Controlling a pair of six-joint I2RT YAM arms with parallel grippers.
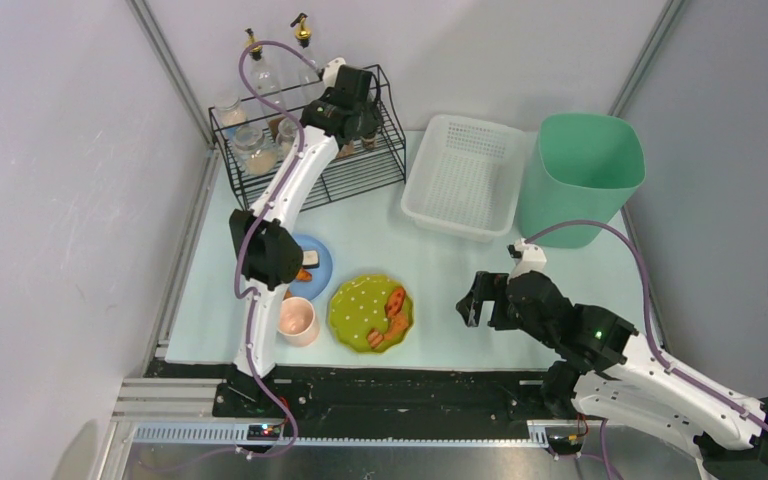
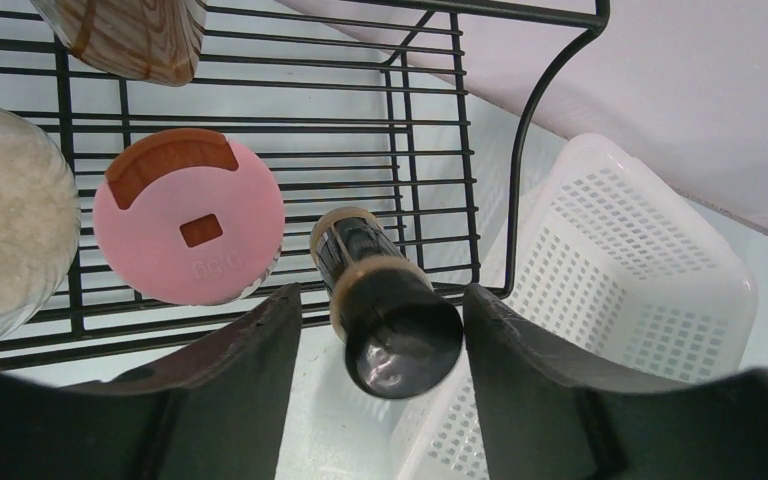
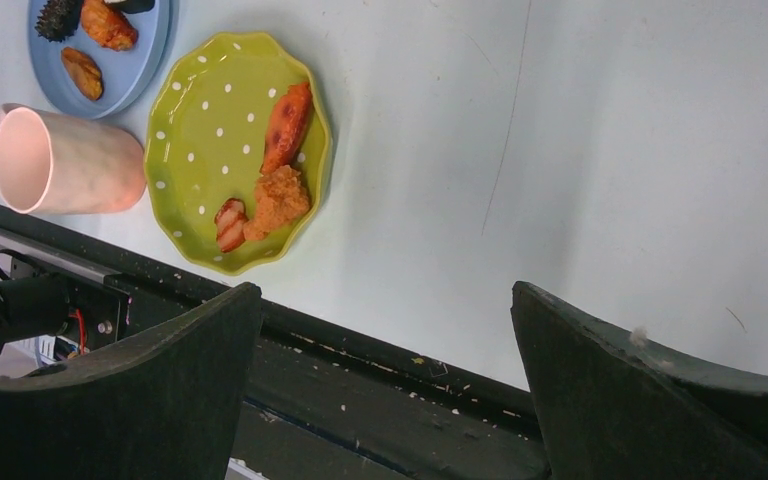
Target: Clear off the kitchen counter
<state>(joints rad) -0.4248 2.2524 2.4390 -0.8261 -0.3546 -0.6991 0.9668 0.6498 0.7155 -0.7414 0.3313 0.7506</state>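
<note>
From above: kitchen counter surface point(image 1: 410, 255), pale mint, filling the middle of the view from the black rail point(image 1: 400, 372) at the near edge back to the walls. At back left on it, a black wire rack point(image 1: 380, 170) with glass jars point(image 1: 255, 150) and two pourer bottles point(image 1: 260, 70) at its back. Just right of the rack, a white perforated basket point(image 1: 440, 215), then a green bin point(image 1: 560, 210). Near the front left, close together: a blue plate point(image 1: 320, 270), a green dotted plate point(image 1: 355, 305) with orange food, a pink cup point(image 1: 298, 320). Left fingers point(image 1: 358, 135) down over the right part of the rack. Right fingers point(image 1: 470, 300) well above bare surface, right of the green plate.

Left wrist: fingers spread to either side of a dark grinder point(image 2: 390, 330) with a black cap, its base on the rack's wires near the corner. Clear gap on one side, the other finger just beside the cap, contact there impossible to tell; no pinch on show. Further in on the wires, a jar with a pink lid point(image 2: 188, 215), a pale-filled glass jar point(image 2: 5, 230) at the left edge, a wood-grained container point(image 2: 125, 35) at the top. Basket off to the right, outside the rack.

Right wrist: fingers spread wide, nothing between them, only bare surface and rail below. Up to the left, the green plate with orange-brown pieces point(image 3: 285, 125), the cup beside it, the blue plate with food at the top corner.
</note>
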